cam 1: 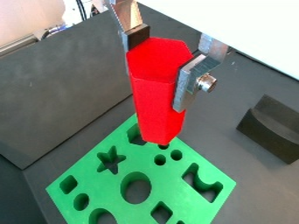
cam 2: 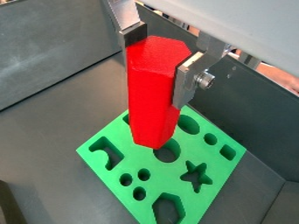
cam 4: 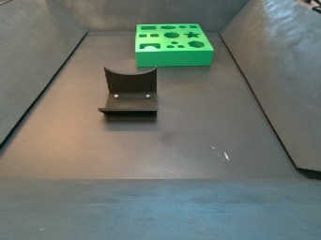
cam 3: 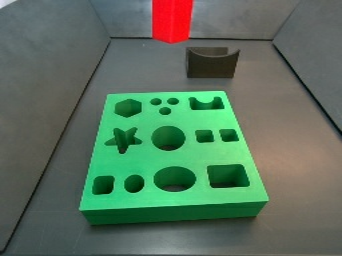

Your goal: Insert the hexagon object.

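Note:
My gripper [cam 1: 163, 57] is shut on the hexagon object [cam 1: 155, 92], a bright red tall six-sided prism. A finger [cam 1: 191, 77] presses on each side of its upper part. It also shows in a wrist view [cam 2: 152, 87] and at the top of a side view [cam 3: 171, 20], hanging upright well above the floor. The green board [cam 3: 174, 205] with shaped holes lies below it. Its hexagonal hole [cam 3: 127, 105] is at a far corner, beside the star hole. The hole also shows in a wrist view [cam 2: 170, 208]. The gripper is out of view in the side views.
The dark fixture [cam 3: 211, 62] stands on the floor beyond the board and shows in a wrist view [cam 1: 274, 127] and a side view [cam 4: 129, 92]. Grey sloped walls surround the dark floor. The board [cam 4: 175, 58] lies toward the near side.

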